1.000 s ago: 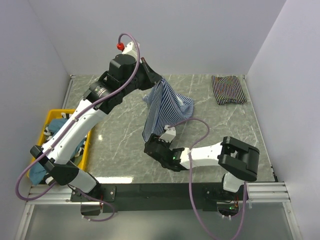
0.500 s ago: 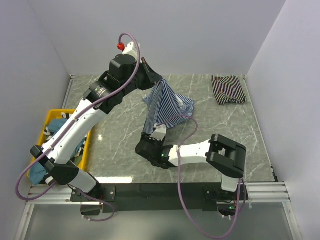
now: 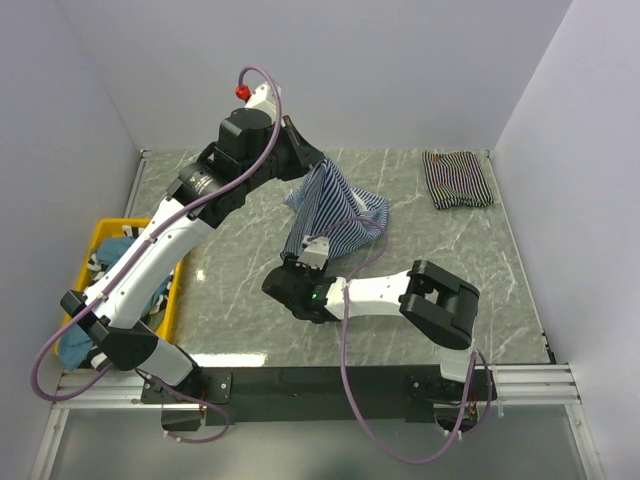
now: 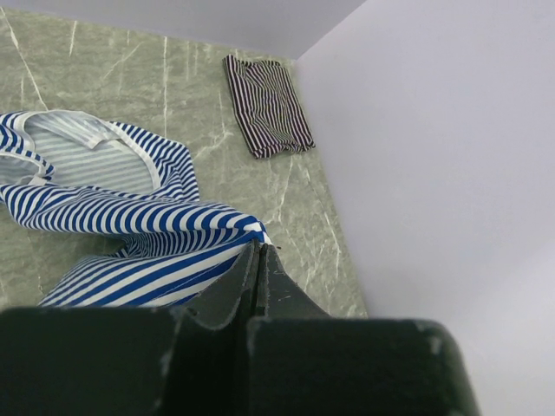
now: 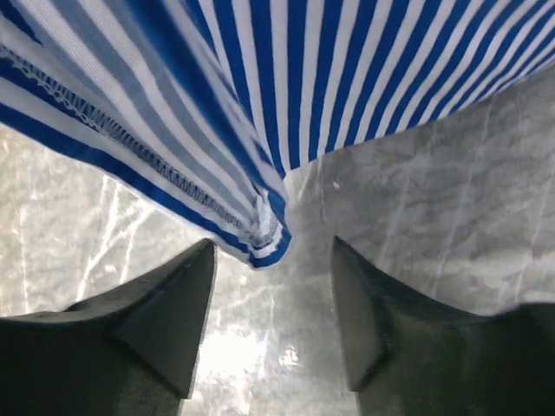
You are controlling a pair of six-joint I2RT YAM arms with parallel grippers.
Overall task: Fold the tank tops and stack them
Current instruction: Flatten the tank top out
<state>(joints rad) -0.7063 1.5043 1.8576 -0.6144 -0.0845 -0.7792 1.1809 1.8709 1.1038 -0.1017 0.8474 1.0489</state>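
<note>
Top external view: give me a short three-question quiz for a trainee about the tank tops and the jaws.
1. True or false: the left jaws are shut on the blue-and-white tank top, holding one end up off the table.
2. Where does the folded black-and-white tank top lie? A near left corner; B far right corner; C table centre.
3. Fill in: the right jaws, at the hanging hem corner, stand ____.
Key: 1 true; 2 B; 3 open.
</note>
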